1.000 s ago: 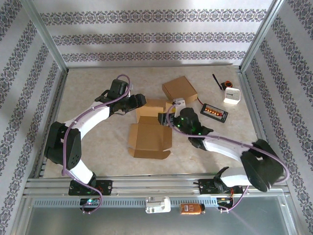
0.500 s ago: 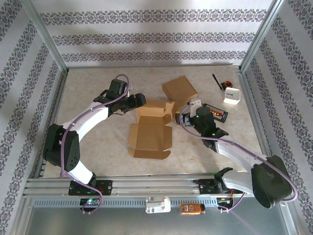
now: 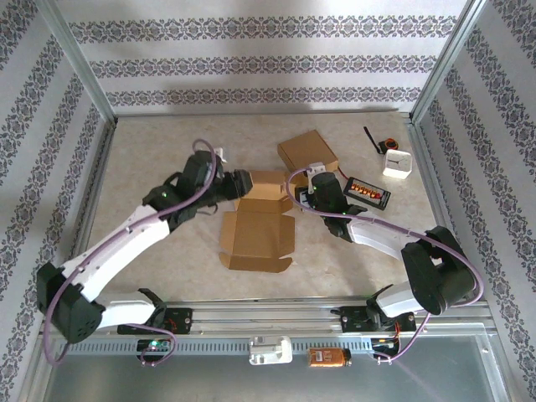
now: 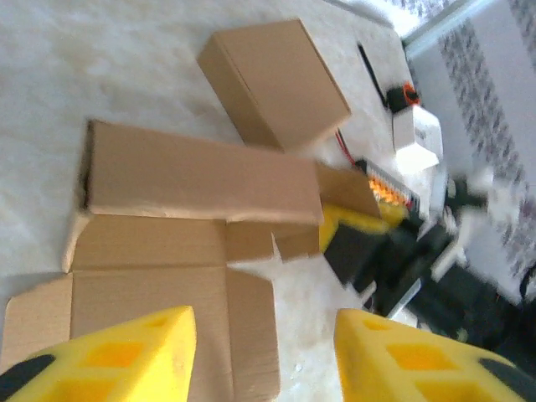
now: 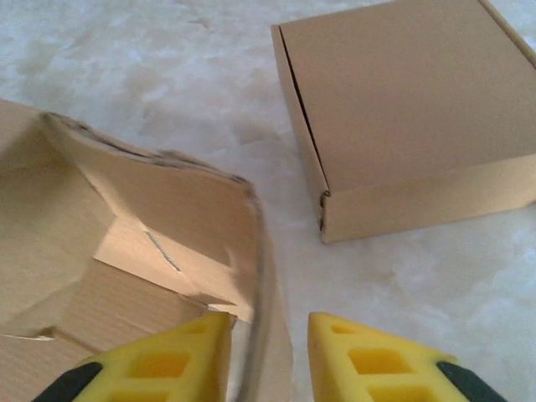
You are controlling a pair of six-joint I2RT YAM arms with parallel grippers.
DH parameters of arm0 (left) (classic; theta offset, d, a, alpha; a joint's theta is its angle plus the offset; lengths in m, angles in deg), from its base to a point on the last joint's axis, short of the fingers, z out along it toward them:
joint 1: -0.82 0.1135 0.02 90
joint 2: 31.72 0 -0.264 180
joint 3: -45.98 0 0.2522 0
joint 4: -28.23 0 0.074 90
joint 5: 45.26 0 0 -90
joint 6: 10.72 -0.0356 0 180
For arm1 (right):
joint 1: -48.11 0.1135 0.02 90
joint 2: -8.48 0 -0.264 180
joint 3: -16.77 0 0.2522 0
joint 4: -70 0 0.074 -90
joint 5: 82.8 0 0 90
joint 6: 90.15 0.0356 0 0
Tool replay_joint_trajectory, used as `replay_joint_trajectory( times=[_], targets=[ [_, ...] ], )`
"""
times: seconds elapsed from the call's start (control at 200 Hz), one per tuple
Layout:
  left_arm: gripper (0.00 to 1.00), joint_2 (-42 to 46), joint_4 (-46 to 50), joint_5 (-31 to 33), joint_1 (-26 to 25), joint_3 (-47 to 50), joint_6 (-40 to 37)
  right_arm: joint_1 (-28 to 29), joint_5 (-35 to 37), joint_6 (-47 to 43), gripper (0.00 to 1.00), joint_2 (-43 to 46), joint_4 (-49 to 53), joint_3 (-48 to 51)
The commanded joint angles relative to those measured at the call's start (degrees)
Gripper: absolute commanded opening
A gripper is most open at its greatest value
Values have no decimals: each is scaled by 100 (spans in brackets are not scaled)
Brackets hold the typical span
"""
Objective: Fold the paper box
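1. Though nowhere near closed, lies mid-table as an open paper box (image 3: 255, 228) - base and front flaps flat on the table (image 3: 167, 151), back wall (image 4: 201, 180) raised, just in front of a finished, closed cardboard box (image 3: 308, 153).
2. Judged to be the wall-forming step: side flaps to be stood up and tucked, lid not yet brought over.
3. On the left gripper (image 4: 264, 352), at the left end of the raised wall: yellow fingers (image 4: 109, 356) well apart, flat cardboard beneath, nothing pinched between.
4. On the right gripper (image 5: 268, 360), at the box's right end: fingers (image 5: 159, 364) close together, edge of the right-hand side flap (image 5: 264, 276) standing in the narrow gap - by the look of it, not yet a pinch on that flap.
5. Next move, as a judgement: pinch the flap and turn it inward along its crease without buckling it, with the left gripper moving forward over the base; mind the closed box just beside.
6. Writing: none readable. Plain brown cardboard, no print or logo; black tray of orange parts (image 3: 367, 191) and small white box (image 3: 397, 164) too small to make out any label.
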Motion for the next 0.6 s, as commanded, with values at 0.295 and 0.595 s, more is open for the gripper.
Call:
replay_joint_trajectory(
  times=[0.295,0.595],
  targets=[
    [0,-2055,-1696,690,-1383,948,792,180,460,125,11,-27,373,-369],
    [0,-3468,-2497,321,-1291,619,797,207,259,208,8,52,672,-529]
  ],
)
